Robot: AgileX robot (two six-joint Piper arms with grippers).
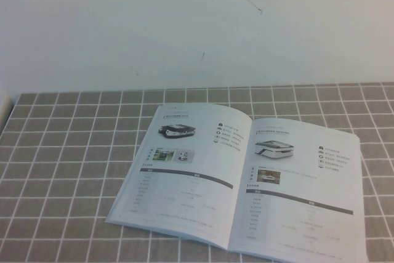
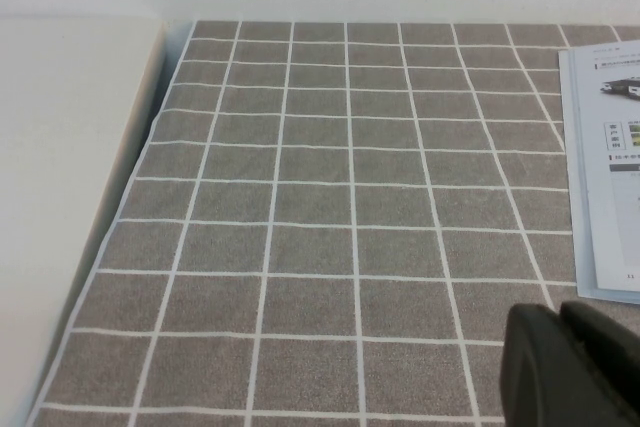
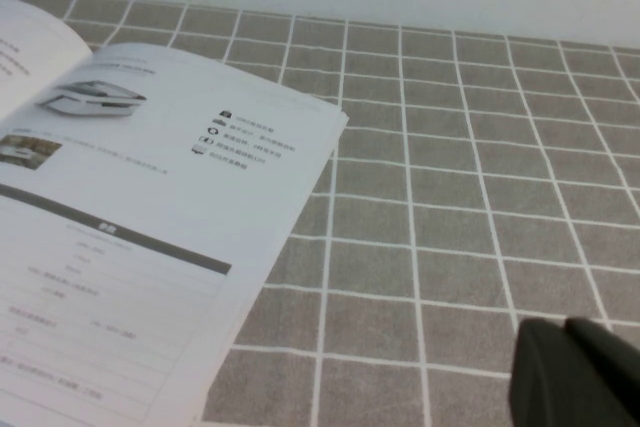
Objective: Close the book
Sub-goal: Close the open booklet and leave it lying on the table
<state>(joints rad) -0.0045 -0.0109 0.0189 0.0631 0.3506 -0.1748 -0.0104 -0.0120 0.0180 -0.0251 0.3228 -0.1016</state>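
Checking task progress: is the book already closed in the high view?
No, the book lies open on the cloth; left gripper sits off its left edge, right gripper off its right.

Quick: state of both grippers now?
Left gripper: cannot be told; over the tablecloth, left of the open book.
Right gripper: cannot be told; over the tablecloth, right of the book.

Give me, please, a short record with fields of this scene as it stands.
book: open, pages up, lying on the cloth
cloth: grey with white grid, covering the table
left gripper: over bare cloth beside the book, not touching it
right gripper: over bare cloth beside the book, not touching it
high view: shows neither arm
task: book not yet closed
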